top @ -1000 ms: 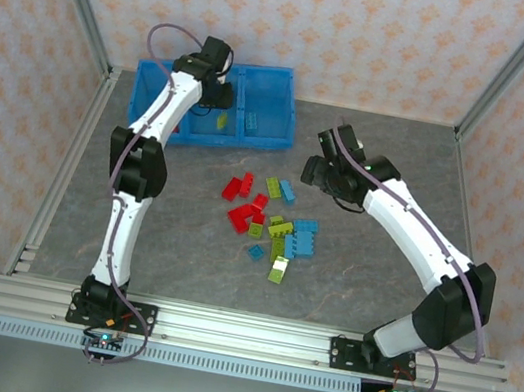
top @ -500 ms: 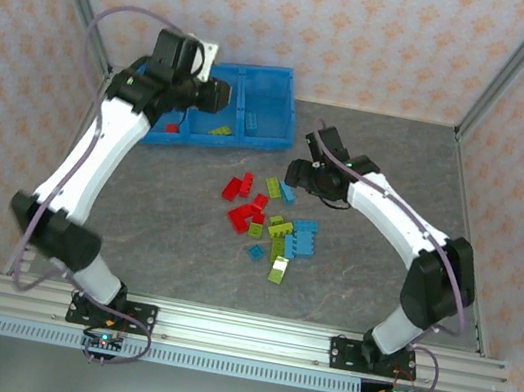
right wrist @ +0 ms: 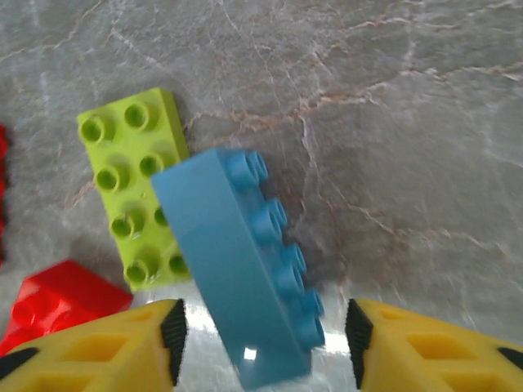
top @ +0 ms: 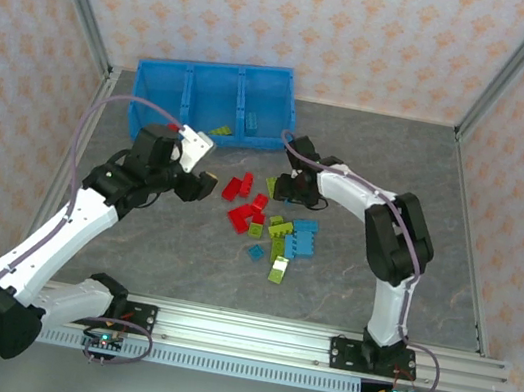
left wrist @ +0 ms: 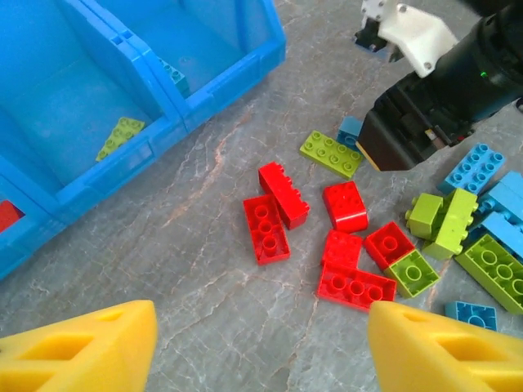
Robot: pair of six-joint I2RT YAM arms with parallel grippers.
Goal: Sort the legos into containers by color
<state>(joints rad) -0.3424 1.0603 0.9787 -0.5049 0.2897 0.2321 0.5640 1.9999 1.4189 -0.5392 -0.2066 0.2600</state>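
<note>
Red (top: 241, 215), lime (top: 276, 271) and light blue (top: 303, 239) legos lie scattered mid-table. The bright-blue tray (top: 213, 68) stands at the back left. Its middle compartment holds a lime brick (top: 220, 131) and its right one a blue brick (top: 252, 118); a red brick (left wrist: 5, 216) shows in the left one. My left gripper (top: 198, 183) hangs open just left of the red bricks (left wrist: 265, 229), with bare table between its fingers (left wrist: 90, 343). My right gripper (right wrist: 261, 327) is open astride a light blue brick (right wrist: 237, 269) tilted on its edge, with gaps on both sides.
A lime brick (right wrist: 131, 188) and a red brick (right wrist: 57, 306) lie just beside the blue one. The right gripper's black body (left wrist: 417, 122) stands close behind the pile in the left wrist view. Metal posts and patterned walls ring the table.
My left arm has pulled back from the tray and moved higher, beside the red bricks. My right gripper has moved left and lower, over the light blue brick at the pile's back edge.
</note>
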